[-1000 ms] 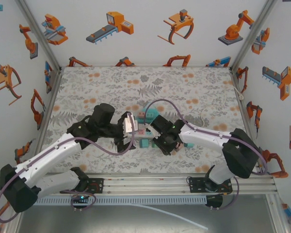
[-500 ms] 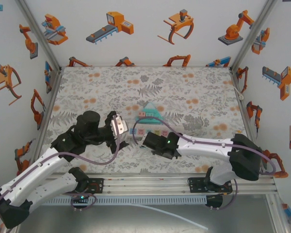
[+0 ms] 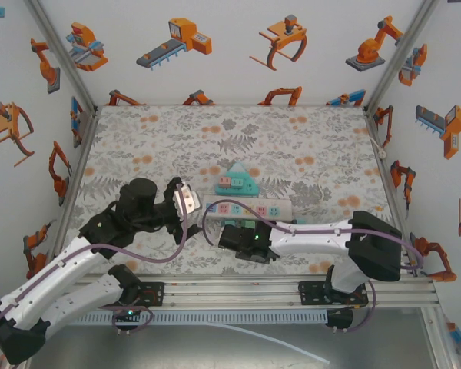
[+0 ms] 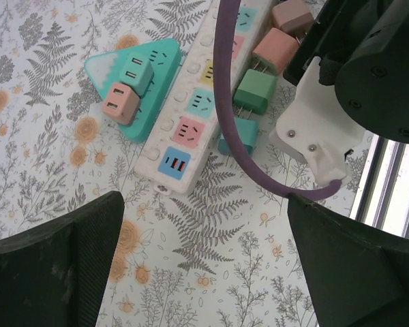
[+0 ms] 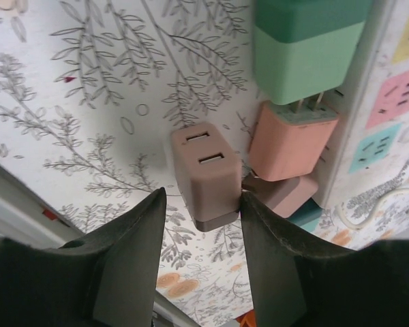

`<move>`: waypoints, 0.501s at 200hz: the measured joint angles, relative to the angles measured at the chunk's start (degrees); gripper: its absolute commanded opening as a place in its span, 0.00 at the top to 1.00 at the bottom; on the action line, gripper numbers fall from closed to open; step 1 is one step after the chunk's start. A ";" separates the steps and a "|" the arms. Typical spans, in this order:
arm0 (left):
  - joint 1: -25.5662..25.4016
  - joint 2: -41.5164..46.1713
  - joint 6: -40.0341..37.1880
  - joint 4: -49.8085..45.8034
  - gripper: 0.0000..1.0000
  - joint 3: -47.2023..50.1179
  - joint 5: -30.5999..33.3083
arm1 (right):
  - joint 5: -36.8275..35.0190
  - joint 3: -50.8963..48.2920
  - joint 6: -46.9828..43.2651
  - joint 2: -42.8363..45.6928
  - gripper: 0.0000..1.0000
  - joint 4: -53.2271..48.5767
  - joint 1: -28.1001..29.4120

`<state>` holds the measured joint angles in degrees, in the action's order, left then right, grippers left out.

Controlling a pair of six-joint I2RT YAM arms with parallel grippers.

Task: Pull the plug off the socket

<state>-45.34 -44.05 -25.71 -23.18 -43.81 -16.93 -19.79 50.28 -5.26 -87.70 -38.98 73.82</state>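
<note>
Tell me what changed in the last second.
Both arms moved only a little: the left hand shifted slightly left, open, high near the power strip; the right hand stayed low beside it, its fingers flanking a brown plug. Strip and teal house block stayed put.

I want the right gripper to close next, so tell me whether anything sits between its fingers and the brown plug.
Nothing visible does. The brown plug lies right in the gap of the open right gripper. A pink plug sits just beyond one finger, outside that gap.
</note>
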 measured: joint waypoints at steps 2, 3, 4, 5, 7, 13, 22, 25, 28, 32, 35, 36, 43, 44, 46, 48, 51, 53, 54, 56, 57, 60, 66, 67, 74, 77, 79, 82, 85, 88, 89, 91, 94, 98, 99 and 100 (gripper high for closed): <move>0.00 -0.02 0.00 0.00 0.03 0.00 0.00 | 0.17 -0.04 0.04 0.04 0.53 0.02 0.07; 0.00 -0.02 0.00 0.00 0.03 0.02 0.00 | 0.26 -0.07 0.07 0.09 0.53 0.00 0.09; 0.00 -0.02 0.02 0.00 0.03 0.02 0.00 | 0.31 -0.07 0.11 0.11 0.53 -0.02 0.11; 0.00 -0.02 0.02 0.00 0.03 0.02 0.00 | 0.39 -0.07 0.13 0.13 0.53 0.00 0.11; 0.00 -0.02 0.02 0.00 0.03 0.02 -0.02 | 0.63 -0.09 0.28 0.24 0.53 -0.02 0.15; 0.00 -0.02 0.09 0.02 0.03 0.07 0.00 | 1.05 -0.09 0.48 0.46 0.53 -0.07 0.20; 0.00 0.00 0.22 0.02 0.03 0.09 0.02 | 1.49 -0.11 0.87 1.05 0.52 -0.02 0.26; 0.00 0.00 0.22 0.02 0.03 0.11 0.02 | 1.62 -0.11 0.92 1.31 0.52 -0.02 0.26; 0.00 0.00 0.26 0.04 0.03 0.15 0.02 | 1.60 -0.11 0.94 1.60 0.52 0.00 0.26; 0.02 0.00 0.39 0.09 0.03 0.24 0.04 | 1.66 -0.11 0.94 2.05 0.51 0.04 0.26; 0.04 -0.02 0.46 0.15 0.03 0.33 0.04 | 1.55 -0.11 0.94 2.60 0.51 0.15 0.26; 0.07 -0.04 0.46 0.20 0.03 0.37 0.04 | 1.53 -0.11 0.94 2.73 0.50 0.20 0.26; 0.07 -0.17 0.72 0.42 0.03 0.57 0.07 | 1.18 -0.13 0.92 4.11 0.49 0.42 0.28; 0.07 -0.17 0.76 0.42 0.03 0.59 0.09 | 1.11 -0.13 0.90 4.31 0.49 0.42 0.28; 0.07 -0.24 0.90 0.52 0.03 0.63 0.09 | 0.96 -0.13 0.90 4.85 0.48 0.48 0.31; 0.07 -0.35 1.03 0.61 0.03 0.68 0.11 | 0.81 -0.13 0.87 5.31 0.48 0.57 0.31; 0.07 -0.52 1.25 0.83 0.03 0.76 0.24 | 0.63 -0.17 0.85 6.10 0.47 0.74 0.31; 0.11 -0.70 1.51 1.01 0.03 0.76 0.33 | 0.42 -0.20 0.68 6.86 0.47 0.90 0.28; 0.13 -0.79 1.60 1.07 0.03 0.79 0.39 | 0.37 -0.22 0.68 7.13 0.46 0.94 0.26; 0.17 -1.05 1.84 1.18 0.03 0.79 0.42 | 0.20 -0.28 0.68 7.58 0.46 1.07 0.24; 0.17 -1.11 1.92 1.25 0.03 0.79 0.44 | 0.09 -0.35 0.57 8.11 0.45 1.22 0.22; 0.28 -1.49 2.36 1.57 0.03 0.79 0.55 | -0.09 -0.39 0.44 8.96 0.44 1.40 0.15; 0.52 -2.47 3.48 2.25 0.03 0.74 0.90 | -0.37 -0.68 0.11 11.32 0.42 2.10 -0.24; 0.59 -2.64 3.67 2.36 0.03 0.74 1.01 | -0.46 -0.70 0.07 11.67 0.42 2.23 -0.31; 1.07 -4.13 5.38 3.26 0.03 0.61 1.60 | -0.61 -1.09 -0.46 14.67 0.40 3.37 -1.40; 1.38 -5.01 6.23 3.52 0.03 0.46 1.99 | -0.44 -1.36 -0.57 15.96 0.39 4.02 -2.10; 1.57 -5.57 6.82 3.76 0.03 0.31 2.21 | -0.44 -1.46 -0.72 16.65 0.38 4.33 -2.45; 1.99 -6.58 7.87 4.00 0.03 0.04 2.60 | -0.46 -1.68 -0.85 18.10 0.37 4.94 -3.43; 2.34 -7.52 8.76 4.22 0.03 -0.28 2.91 | -0.13 -1.97 -0.98 19.30 0.36 5.66 -4.44; 2.86 -8.70 9.97 4.59 0.03 -0.66 3.37 | -0.22 -2.21 -1.09 20.37 0.34 6.25 -5.33; 2.97 -9.03 10.23 4.63 0.03 -0.76 3.48 | -0.15 -2.29 -1.09 20.72 0.34 6.47 -5.68; 3.21 -9.53 10.82 4.76 0.03 -1.01 3.54 | 0.28 -2.56 -1.18 21.64 0.33 7.17 -6.64; 3.76 -10.67 12.02 5.03 0.03 -1.57 4.00 | 0.39 -2.93 -1.33 23.02 0.31 8.04 -8.07; 4.57 -12.41 13.73 5.33 0.03 -2.45 4.37 | 0.94 -3.43 -1.49 24.46 0.29 9.22 -9.88; 4.70 -12.68 14.01 5.46 0.03 -2.60 4.42 | 0.96 -3.50 -1.51 24.74 0.29 9.51 -10.21; 4.85 -13.03 14.40 5.60 0.03 -2.78 4.52 | 0.96 -3.61 -1.49 25.07 0.28 9.77 -10.60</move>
<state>-40.49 -57.08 -11.31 -17.58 -46.59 -12.40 -18.83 46.68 -6.74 -62.63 -29.21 63.22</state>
